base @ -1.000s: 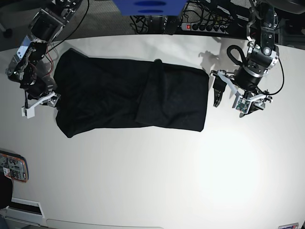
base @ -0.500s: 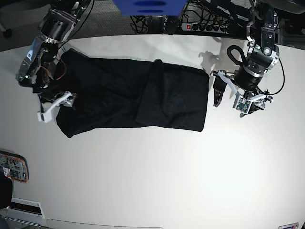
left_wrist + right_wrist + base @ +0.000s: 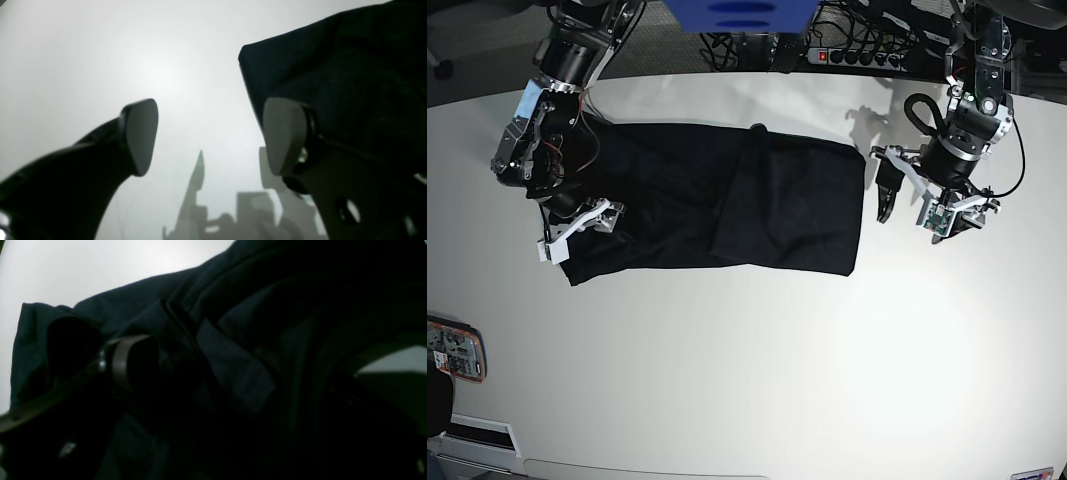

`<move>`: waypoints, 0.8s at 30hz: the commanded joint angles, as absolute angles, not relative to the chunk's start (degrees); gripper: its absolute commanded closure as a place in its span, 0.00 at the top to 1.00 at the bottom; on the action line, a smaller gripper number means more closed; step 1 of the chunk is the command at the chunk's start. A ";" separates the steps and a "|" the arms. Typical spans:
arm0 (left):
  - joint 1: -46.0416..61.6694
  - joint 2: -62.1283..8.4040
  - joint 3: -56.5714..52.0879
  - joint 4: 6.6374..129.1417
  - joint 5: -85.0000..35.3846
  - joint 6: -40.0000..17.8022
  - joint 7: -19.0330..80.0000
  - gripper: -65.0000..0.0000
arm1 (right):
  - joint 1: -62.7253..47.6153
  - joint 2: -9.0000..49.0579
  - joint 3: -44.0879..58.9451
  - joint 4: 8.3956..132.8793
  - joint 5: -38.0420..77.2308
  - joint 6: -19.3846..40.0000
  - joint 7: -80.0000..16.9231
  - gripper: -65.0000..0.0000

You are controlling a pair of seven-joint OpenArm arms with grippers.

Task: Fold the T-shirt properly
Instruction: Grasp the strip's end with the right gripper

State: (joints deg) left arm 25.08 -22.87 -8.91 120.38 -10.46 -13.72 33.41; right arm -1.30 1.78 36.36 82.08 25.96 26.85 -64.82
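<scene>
The black T-shirt (image 3: pixel 717 205) lies partly folded on the white tabletop (image 3: pixel 747 370), its long axis running left to right in the base view. The right gripper (image 3: pixel 577 225) hangs over the cloth's left end, fingers (image 3: pixel 130 363) spread with nothing visibly pinched; it looks the arm best placed for the next fold. The left gripper (image 3: pixel 907 200) hovers just beside the opposite end, its 2 fingers (image 3: pixel 283 133) wide apart and empty, the shirt's corner near one fingertip.
</scene>
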 commanded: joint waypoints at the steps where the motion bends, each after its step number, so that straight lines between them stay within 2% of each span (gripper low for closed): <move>1: 24.66 -23.43 -9.27 121.36 -10.59 -13.58 31.96 0.74 | -1.89 2.15 36.44 82.07 23.16 25.54 -68.35 0.72; 2: 24.57 -23.43 -9.27 121.36 -10.59 -13.58 31.96 0.74 | -1.98 2.15 36.44 82.07 23.16 25.63 -68.35 0.64; 4: 24.57 -23.43 -9.27 121.36 -10.59 -13.58 31.96 0.74 | -2.07 2.15 36.44 82.07 23.16 25.63 -68.35 0.37; 6: 24.57 -23.43 -9.27 121.36 -10.59 -13.58 31.96 0.74 | -1.89 2.15 36.53 82.07 23.16 25.27 -68.62 0.01; 10: 24.66 -23.43 -9.27 121.36 -10.59 -13.58 31.96 0.74 | -1.80 2.33 36.53 82.07 22.90 25.19 -68.79 0.00; 16: 24.48 -23.43 -9.27 121.36 -10.59 -13.58 31.96 0.74 | 1.10 5.67 36.26 82.59 22.90 25.10 -72.04 0.00; 21: 24.48 -23.43 -9.27 121.36 -10.59 -13.58 31.96 0.74 | 4.18 5.93 36.09 82.59 22.73 19.91 -72.04 0.00; 24: 24.48 -23.43 -9.27 121.36 -10.59 -13.58 31.96 0.74 | 4.18 8.48 32.22 82.59 20.62 16.31 -71.34 0.00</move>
State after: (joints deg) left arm 24.75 -22.87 -8.91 120.38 -10.44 -13.69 33.43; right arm 2.76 7.57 32.21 81.65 21.10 16.43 -71.83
